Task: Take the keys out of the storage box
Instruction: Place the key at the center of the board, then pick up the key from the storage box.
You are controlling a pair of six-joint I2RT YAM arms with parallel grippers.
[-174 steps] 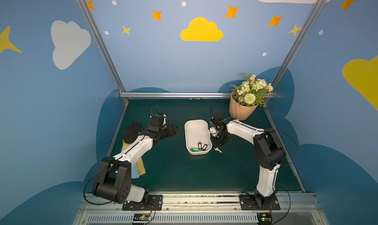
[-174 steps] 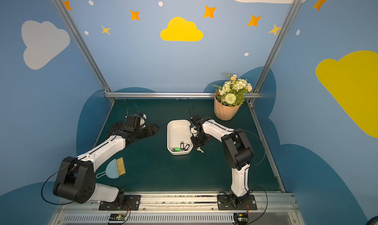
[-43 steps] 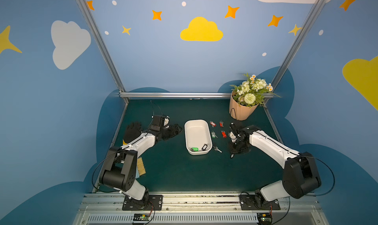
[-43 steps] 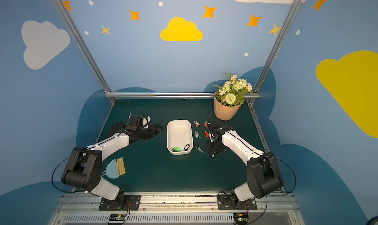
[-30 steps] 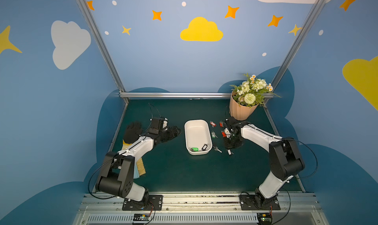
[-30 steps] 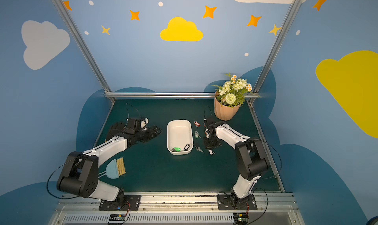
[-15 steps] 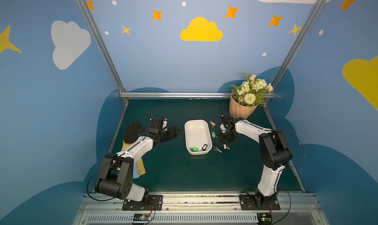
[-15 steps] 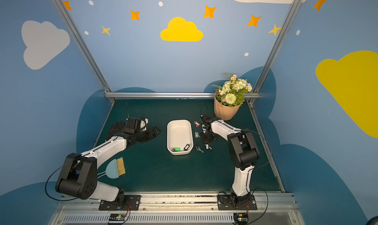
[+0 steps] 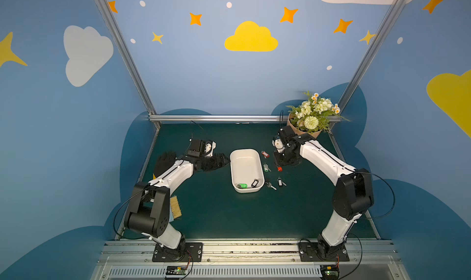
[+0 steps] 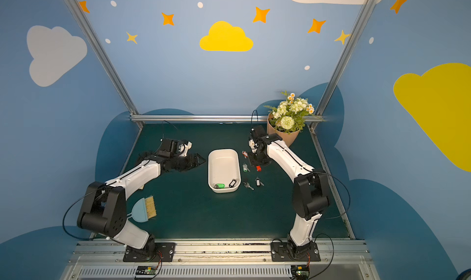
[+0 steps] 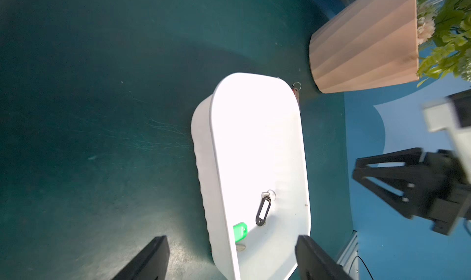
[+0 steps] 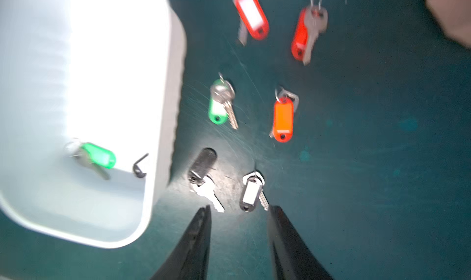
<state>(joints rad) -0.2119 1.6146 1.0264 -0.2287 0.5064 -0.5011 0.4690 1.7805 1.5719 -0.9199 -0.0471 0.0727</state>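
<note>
In both top views the storage box (image 9: 244, 161) (image 10: 223, 164) sits mid-tabletop (image 9: 216, 215). A green-tagged key (image 9: 242, 185) and a black-tagged key (image 9: 255, 183) lie in its near end, and loose keys (image 9: 266, 167) lie just beside it on the right arm's side.

The left wrist view shows the left fingers (image 11: 150, 255) wide apart and empty, close to the box.

The right wrist view is blurred. It shows the right fingers (image 12: 196, 240) parted, gripping nothing, above six keys on the tabletop.

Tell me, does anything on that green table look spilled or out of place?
Nothing looks damaged or spilled. Six small silver keys with coloured tags lie spread on the mat beside the shallow white plastic tub, in neat pairs; two more sit inside it.
</note>
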